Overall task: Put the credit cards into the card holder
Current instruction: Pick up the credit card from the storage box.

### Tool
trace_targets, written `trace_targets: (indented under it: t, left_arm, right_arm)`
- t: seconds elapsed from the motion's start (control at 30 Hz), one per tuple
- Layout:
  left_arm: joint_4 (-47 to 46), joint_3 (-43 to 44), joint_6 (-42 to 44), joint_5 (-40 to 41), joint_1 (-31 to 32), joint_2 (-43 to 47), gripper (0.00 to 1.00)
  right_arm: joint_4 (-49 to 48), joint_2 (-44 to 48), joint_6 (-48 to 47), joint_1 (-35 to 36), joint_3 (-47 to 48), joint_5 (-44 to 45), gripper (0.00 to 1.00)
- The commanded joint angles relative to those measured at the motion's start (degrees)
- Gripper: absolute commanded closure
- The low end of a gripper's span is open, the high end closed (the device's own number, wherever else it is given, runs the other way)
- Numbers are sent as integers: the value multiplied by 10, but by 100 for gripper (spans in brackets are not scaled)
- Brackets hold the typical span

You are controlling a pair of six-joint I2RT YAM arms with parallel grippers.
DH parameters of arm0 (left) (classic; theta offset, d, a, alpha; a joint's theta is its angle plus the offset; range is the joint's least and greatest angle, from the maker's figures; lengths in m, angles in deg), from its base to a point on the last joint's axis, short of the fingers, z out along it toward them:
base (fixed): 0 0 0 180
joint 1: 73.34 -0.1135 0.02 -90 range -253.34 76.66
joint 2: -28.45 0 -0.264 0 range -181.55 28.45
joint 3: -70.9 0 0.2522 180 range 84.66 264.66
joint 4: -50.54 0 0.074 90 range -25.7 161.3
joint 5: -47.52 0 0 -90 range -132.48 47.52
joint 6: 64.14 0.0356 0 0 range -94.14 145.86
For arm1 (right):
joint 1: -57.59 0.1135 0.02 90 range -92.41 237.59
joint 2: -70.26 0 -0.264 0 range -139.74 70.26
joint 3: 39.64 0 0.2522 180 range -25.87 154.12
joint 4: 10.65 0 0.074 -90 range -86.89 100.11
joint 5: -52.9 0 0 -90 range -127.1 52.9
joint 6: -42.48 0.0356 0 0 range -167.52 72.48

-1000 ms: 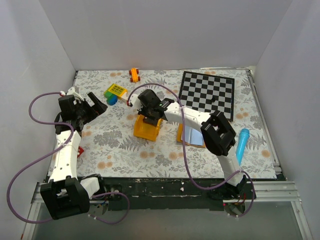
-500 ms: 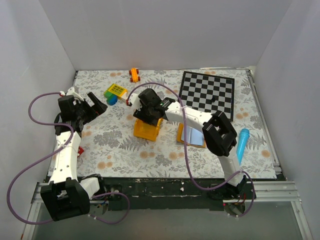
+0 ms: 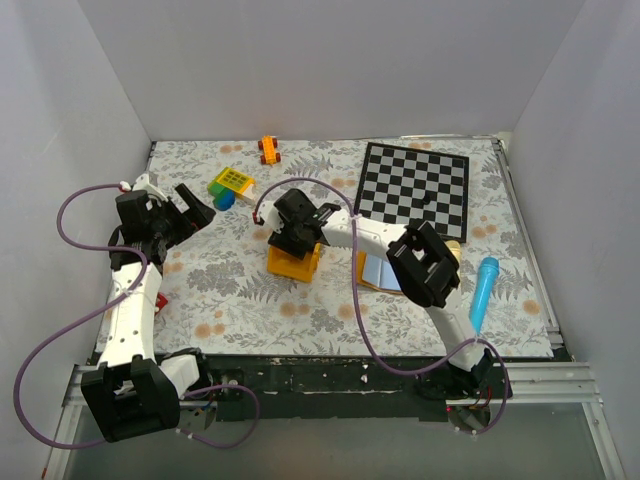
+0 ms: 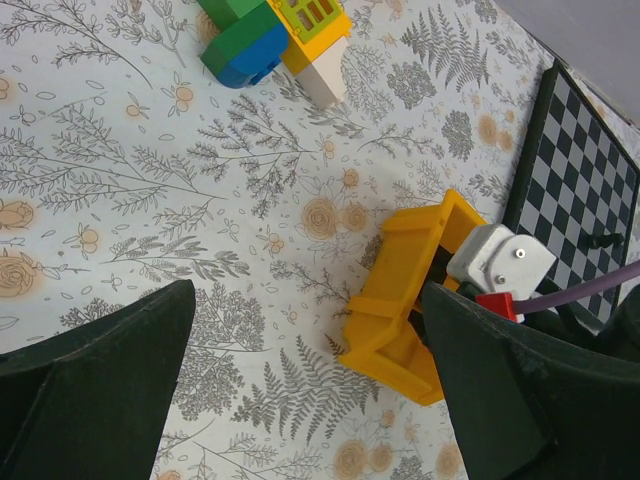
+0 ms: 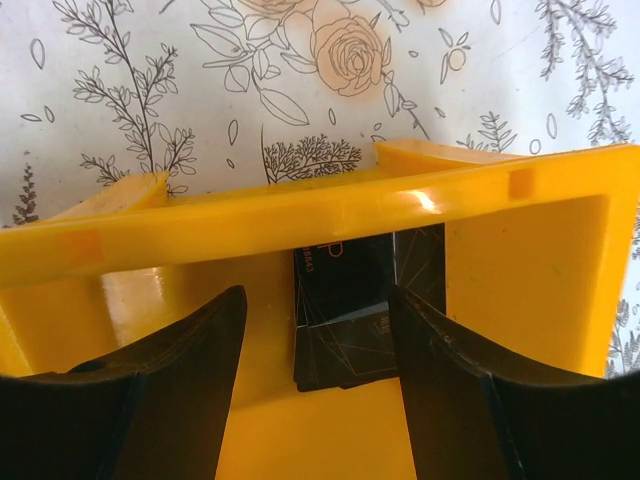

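As the credit cards (image 5: pixel 345 320) lay inside the yellow bin (image 5: pixel 300 215) at frame centre, between the wide-parted jaws of the right gripper (image 5: pixel 315 300), a deeper, centred descent was judged needed so that one edge could be pinched cleanly.

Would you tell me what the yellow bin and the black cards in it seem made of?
The yellow bin looks like moulded plastic, smooth and slightly glossy: a bright highlight sits on its rim. The black cards seem thin plastic with a satin sheen and faint printed lines, though coated card is possible.
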Motion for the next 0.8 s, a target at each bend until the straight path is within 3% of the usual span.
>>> trace_targets:
  t: [0.0, 0.27, 0.77]
  left_arm:
    - [-10, -7, 6, -8, -5, 11, 2]
    - [-13, -9, 4, -12, -5, 11, 2]
    - [-16, -11, 3, -16, -8, 11, 2]
  right_arm:
    - [-7, -17, 5, 0, 17, 9, 33]
    - [22, -44, -10, 0, 45, 32, 35]
    - [68, -51, 11, 0, 41, 24, 50]
